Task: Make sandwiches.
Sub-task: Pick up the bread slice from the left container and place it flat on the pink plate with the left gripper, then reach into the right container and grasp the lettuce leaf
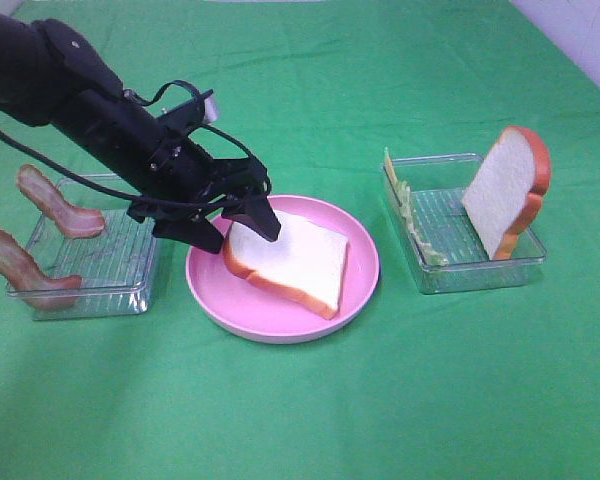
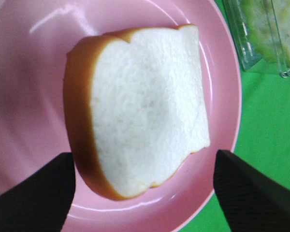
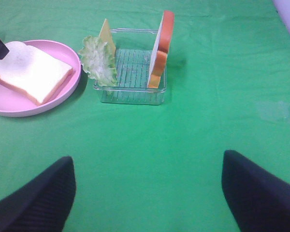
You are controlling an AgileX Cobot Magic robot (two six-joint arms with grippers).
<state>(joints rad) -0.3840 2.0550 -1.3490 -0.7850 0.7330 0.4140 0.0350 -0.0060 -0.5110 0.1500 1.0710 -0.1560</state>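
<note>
Table under a green cloth fills nearly the whole frame. Three things lie directly on it. Round pink plate at centre. Clear left tray at middle left. Clear right tray at middle right. Plate sits between the trays and touches neither.

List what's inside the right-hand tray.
Lettuce and cheese lean at one end, a bread slice stands at the other. Lettuce hides the cheese's lower part.
</note>
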